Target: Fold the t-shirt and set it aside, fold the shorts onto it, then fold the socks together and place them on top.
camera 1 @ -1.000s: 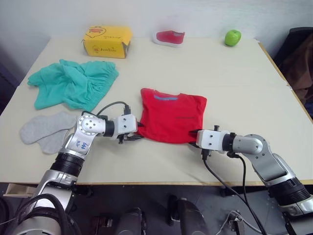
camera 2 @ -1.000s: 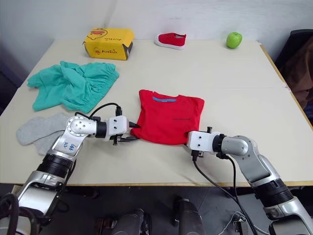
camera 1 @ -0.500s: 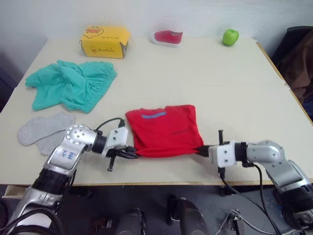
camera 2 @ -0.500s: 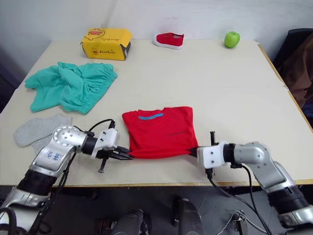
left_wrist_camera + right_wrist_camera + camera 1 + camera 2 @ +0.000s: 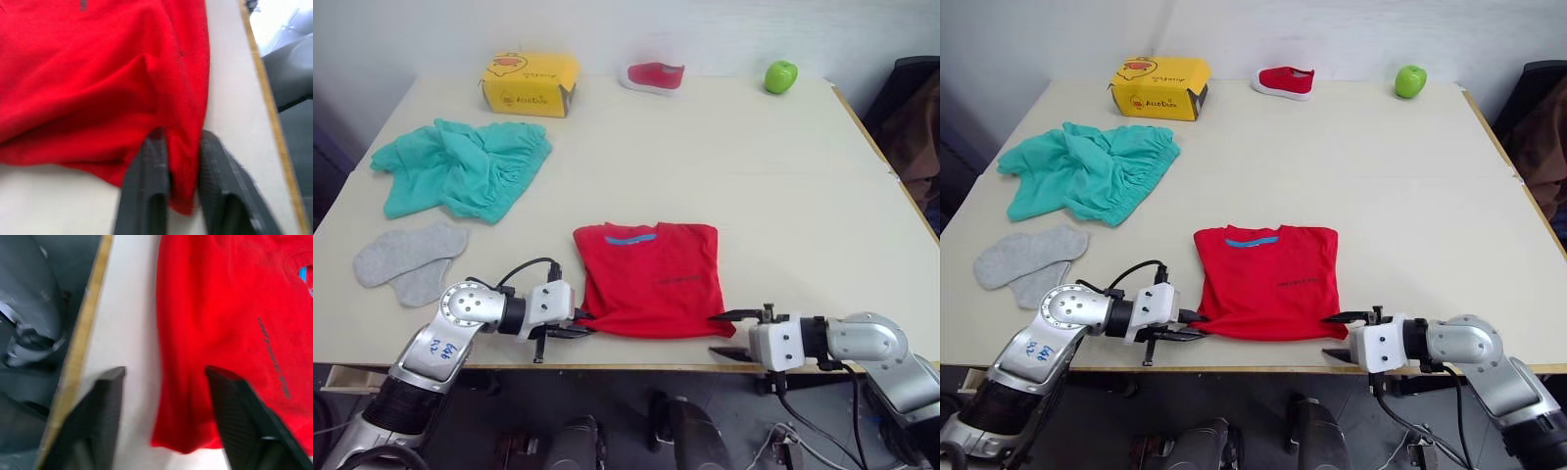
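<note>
T-shirt lies folded into a rough square at the near middle of the desk, its hem close to the near edge and its blue collar band turned toward 12 o'clock. The left pincer is clamped on the near-left corner of the red cloth — the left wrist view shows a fold of it pinched between both black fingers. The right pincer stands apart at the near-right corner, one finger lying at the hem and the other hanging off the desk edge, with the cloth's corner loose between them. The step in hand looks like finishing the shirt's fold and setting it aside; to do that well, the left side should let go only once the corner lies flat, so the pinched ridge does not spring up, and any further slide ought to be pushed from both corners evenly to keep the square from skewing. The near edge is the risk: the hem sits close to it, and a pull toward 6 o'clock would drag cloth over the lip. Open room lies from 1 to 3 o'clock of the shirt, bare all the way out. At 10 o'clock the shorts sit crumpled, the socks at 9 o'clock, both well apart from the shirt. Far along the back stand a yellow box, a small red shoe and a green apple, clear of any move here.
</note>
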{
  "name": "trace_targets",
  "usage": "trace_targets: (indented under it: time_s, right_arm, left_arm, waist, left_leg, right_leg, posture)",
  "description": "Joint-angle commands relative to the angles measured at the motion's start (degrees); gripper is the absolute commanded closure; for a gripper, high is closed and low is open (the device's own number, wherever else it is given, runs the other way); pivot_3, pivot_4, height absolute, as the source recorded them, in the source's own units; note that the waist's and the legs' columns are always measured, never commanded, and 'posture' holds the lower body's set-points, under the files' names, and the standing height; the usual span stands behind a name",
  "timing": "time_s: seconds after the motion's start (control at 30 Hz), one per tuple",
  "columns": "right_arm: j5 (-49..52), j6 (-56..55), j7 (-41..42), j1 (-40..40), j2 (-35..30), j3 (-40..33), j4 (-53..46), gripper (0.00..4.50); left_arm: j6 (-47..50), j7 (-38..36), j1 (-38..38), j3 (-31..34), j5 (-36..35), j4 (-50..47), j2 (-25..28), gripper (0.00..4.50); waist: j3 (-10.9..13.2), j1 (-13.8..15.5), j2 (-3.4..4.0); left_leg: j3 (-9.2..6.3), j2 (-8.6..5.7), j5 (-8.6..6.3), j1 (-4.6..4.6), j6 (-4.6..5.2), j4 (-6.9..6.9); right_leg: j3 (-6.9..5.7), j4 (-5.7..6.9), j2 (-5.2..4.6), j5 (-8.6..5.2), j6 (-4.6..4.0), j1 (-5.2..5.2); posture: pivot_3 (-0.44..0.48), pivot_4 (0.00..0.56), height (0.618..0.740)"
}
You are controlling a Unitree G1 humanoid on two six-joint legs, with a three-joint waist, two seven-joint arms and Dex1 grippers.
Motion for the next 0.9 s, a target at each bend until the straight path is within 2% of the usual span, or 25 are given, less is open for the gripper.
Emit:
trace_targets:
  time_s: [0.03,0.1,0.2,0.27,0.33,0.43,0.47,0.53,0.6,0.7,0.73,0.77,0.8,0.9]
  right_arm:
    - [12.76,13.76,0.79,0.97,-2.69,-6.13,-7.96,0.63]
    - [20.72,22.81,-0.01,0.57,-3.74,-9.41,-11.41,0.0]
    - [28.21,32.23,-1.79,-1.27,-4.06,-12.54,-14.81,0.0]
    - [34.04,39.42,-6.48,-4.96,-1.76,-12.64,-16.29,0.0]
    - [37.14,44.37,-9.92,-7.44,1.12,-11.36,-16.97,0.0]
    - [34.76,48.67,-13.62,-8.61,4.91,-6.98,-16.98,0.6]
    - [33.0,48.92,-14.39,-8.72,5.98,-5.42,-16.74,0.92]
    - [30.34,49.74,-17.02,-8.48,9.1,-2.87,-15.54,1.66]
    - [28.13,50.34,-19.23,-8.36,11.63,-1.39,-14.43,2.35]
    - [23.87,50.83,-20.15,-7.87,12.41,0.7,-13.17,3.48]
    - [22.17,50.38,-19.95,-7.4,12.1,1.5,-12.73,4.03]
    - [20.21,49.96,-19.87,-6.8,11.62,2.47,-12.13,4.12]
    - [18.41,49.47,-19.88,-6.21,11.26,3.2,-11.54,4.48]
    - [13.5,47.16,-18.53,-4.02,9.56,5.0,-10.59,4.48]
  left_arm:
    - [5.2,-4.17,1.42,3.87,-5.84,-2.74,4.12,2.43]
    - [10.52,-6.98,1.38,6.55,-10.76,-3.41,7.21,1.8]
    - [17.6,-9.72,-0.63,9.64,-16.61,-2.68,10.52,0.87]
    - [24.84,-9.59,-6.68,11.94,-22.14,0.37,10.09,0.87]
    - [29.95,-7.46,-12.94,12.54,-25.71,3.4,7.06,0.87]
    - [30.48,-4.87,-18.54,8.13,-23.44,7.08,1.35,1.46]
    - [28.94,-4.87,-19.24,6.14,-21.5,8.41,0.04,1.78]
    - [25.09,-3.24,-20.51,2.25,-16.82,12.8,-3.27,2.46]
    - [24.12,-2.7,-22.06,0.42,-15.18,16.33,-6.01,3.05]
    - [21.38,-4.08,-23.78,-1.97,-12.37,20.27,-7.51,4.06]
    - [19.82,-3.86,-24.39,-2.81,-10.88,22.07,-7.98,4.45]
    - [18.11,-3.14,-25.25,-3.44,-9.32,24.51,-8.78,4.48]
    - [16.57,-1.95,-26.32,-3.91,-7.71,27.3,-9.68,4.5]
    - [11.25,2.43,-30.46,-3.79,-3.09,37.5,-13.03,4.5]
  waist:
    - [0.0,-0.07,0.01]
    - [0.02,-0.05,0.01]
    - [0.01,0.13,0.02]
    - [0.02,0.28,0.01]
    - [0.0,0.56,-0.02]
    - [-0.04,0.72,-0.05]
    - [-0.04,0.62,-0.05]
    - [-0.04,0.34,-0.05]
    - [-0.03,0.11,-0.06]
    - [-0.03,0.09,-0.06]
    - [-0.03,0.09,-0.06]
    - [-0.03,0.11,-0.06]
    - [-0.04,0.16,-0.06]
    - [-0.06,0.36,-0.09]
  left_leg:
    - [0.02,0.01,-0.02,0.04,-0.02,0.01]
    - [0.02,0.05,-0.05,0.04,0.0,0.01]
    - [-0.02,0.08,-0.09,0.07,-0.02,0.01]
    - [-0.03,0.08,-0.11,0.05,-0.01,0.01]
    - [-0.13,0.07,-0.11,-0.08,0.0,0.16]
    - [-0.14,0.02,-0.11,-0.15,0.0,0.15]
    - [-0.09,-0.03,-0.11,-0.11,0.01,0.07]
    - [0.01,-0.05,-0.11,-0.19,0.01,0.04]
    - [0.07,-0.05,-0.11,-0.19,0.01,0.03]
    - [0.11,-0.01,-0.11,-0.19,0.01,0.14]
    - [0.1,0.01,-0.11,-0.18,0.0,0.16]
    - [0.11,0.0,-0.11,-0.15,0.0,0.15]
    - [0.11,0.01,-0.11,-0.13,0.0,0.15]
    - [0.09,-0.02,-0.11,-0.14,0.01,0.15]
  right_leg:
    - [0.0,0.0,0.0,-0.02,-0.04,0.0]
    - [-0.01,-0.07,0.0,-0.04,-0.07,0.0]
    - [-0.03,-0.07,0.0,-0.07,-0.12,0.0]
    - [-0.04,-0.08,0.0,-0.07,-0.12,-0.01]
    - [-0.09,-0.09,0.0,-0.07,-0.11,-0.02]
    - [-0.11,0.09,0.03,-0.04,-0.06,-0.01]
    - [-0.11,0.09,0.02,-0.03,-0.05,0.01]
    - [-0.15,0.01,0.06,-0.02,-0.03,-0.06]
    - [-0.14,-0.01,0.13,-0.02,-0.02,-0.07]
    - [-0.1,0.08,0.17,-0.02,-0.02,-0.08]
    - [-0.07,0.1,0.17,-0.02,-0.03,-0.08]
    - [-0.06,0.11,0.17,-0.02,-0.03,-0.07]
    - [-0.04,0.13,0.16,-0.02,-0.03,-0.06]
    - [-0.04,0.1,0.14,-0.02,-0.02,-0.03]
  posture:
    - [0.0,0.15,0.74]
    - [0.0,0.15,0.74]
    - [0.0,0.15,0.74]
    - [0.0,0.15,0.74]
    - [0.0,0.15,0.74]
    - [0.0,0.15,0.74]
    - [0.0,0.15,0.74]
    - [0.0,0.15,0.74]
    - [0.0,0.15,0.74]
    - [0.0,0.15,0.74]
    - [0.0,0.15,0.74]
    - [0.0,0.15,0.74]
    - [0.0,0.15,0.74]
    - [0.0,0.15,0.74]
